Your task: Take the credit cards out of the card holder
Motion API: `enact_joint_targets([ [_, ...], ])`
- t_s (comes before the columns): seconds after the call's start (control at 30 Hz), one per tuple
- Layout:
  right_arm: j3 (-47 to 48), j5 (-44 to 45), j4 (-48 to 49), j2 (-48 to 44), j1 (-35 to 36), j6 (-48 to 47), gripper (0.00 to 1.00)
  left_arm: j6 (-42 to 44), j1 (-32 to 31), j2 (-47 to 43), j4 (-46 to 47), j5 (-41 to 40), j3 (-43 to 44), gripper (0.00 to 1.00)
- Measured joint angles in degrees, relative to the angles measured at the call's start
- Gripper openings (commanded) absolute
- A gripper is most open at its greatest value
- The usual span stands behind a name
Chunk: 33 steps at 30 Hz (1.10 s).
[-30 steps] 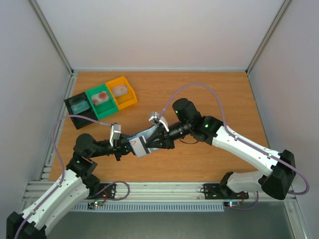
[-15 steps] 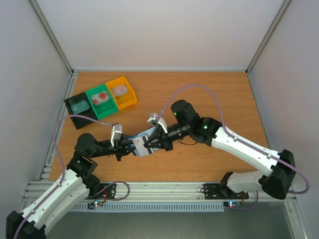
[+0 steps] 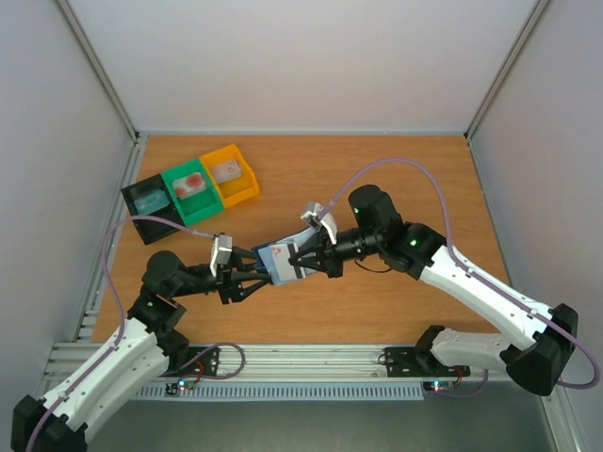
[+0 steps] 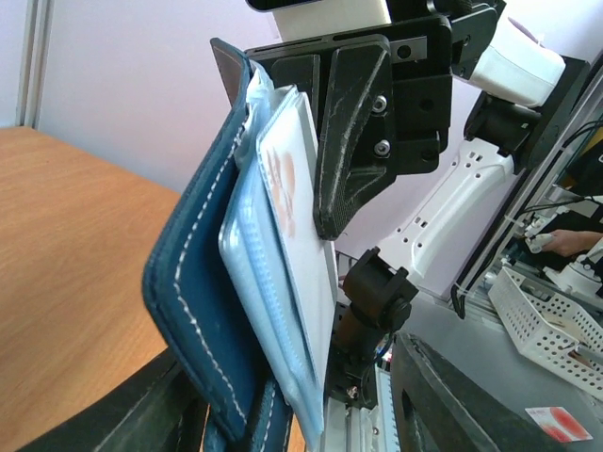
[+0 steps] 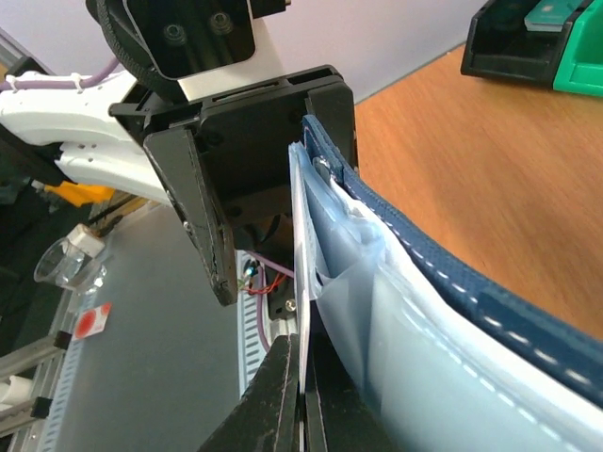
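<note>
over wooden table (image 3: 424, 169), right gripper (image 5: 303, 356) pinches credit card (image 4: 300, 226).

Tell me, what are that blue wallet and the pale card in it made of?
The wallet looks like navy leather or an imitation: matte, with pale stitching. Its inner pockets seem a smoother light-blue vinyl or fabric. The card is likely thin stiff plastic: flat, smooth, with reddish print.

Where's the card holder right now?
Top view, left of centre: the card holder is held up between the left hand and right hand, nearer than the green bin.
</note>
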Motion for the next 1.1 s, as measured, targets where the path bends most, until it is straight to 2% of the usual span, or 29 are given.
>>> enact_joint_targets([
  [0.17,0.00,-0.83,0.00,1.14,0.00,0.07,0.01,-0.24,-0.52,0.94,0.46,0.33,0.00,0.24],
  [0.27,0.00,-2.16,0.09,2.78,0.00,0.11,0.01,-0.61,-1.09,1.29,0.46,-0.48,0.00,0.03],
  [0.3,0.00,-2.64,0.09,3.17,0.00,0.11,0.01,-0.50,-1.18,1.31,0.39,-0.87,0.00,0.01],
  [0.37,0.02,-3.34,-0.13,3.63,0.00,0.09,0.04,-0.52,-1.25,1.40,0.04,-1.22,-0.02,0.00],
  [0.5,0.02,-4.24,-0.15,3.63,0.00,-0.22,0.20,-0.96,-1.51,1.25,0.09,-1.70,-0.02,0.00],
  [0.57,0.02,-4.85,-0.22,3.58,0.00,-0.57,0.23,-0.96,-1.51,1.25,0.04,-1.88,-0.04,0.00],
  [0.7,0.02,-5.75,-0.74,2.91,-0.85,-1.25,0.22,-0.96,-1.57,1.20,0.09,-2.05,-0.04,0.00],
  [0.97,-0.81,-7.15,-1.05,0.20,-3.85,-1.29,0.05,-0.92,-1.60,0.57,0.09,-2.36,-0.04,0.00],
  [1.03,-0.98,-7.56,-1.05,0.11,-3.93,-1.20,0.05,-0.87,-1.60,0.57,0.09,-2.29,-0.04,0.00],
  [1.1,-1.11,-7.89,-1.03,0.13,-4.02,-1.16,0.10,-0.85,-1.60,0.57,0.09,-2.19,-0.04,0.00],
])
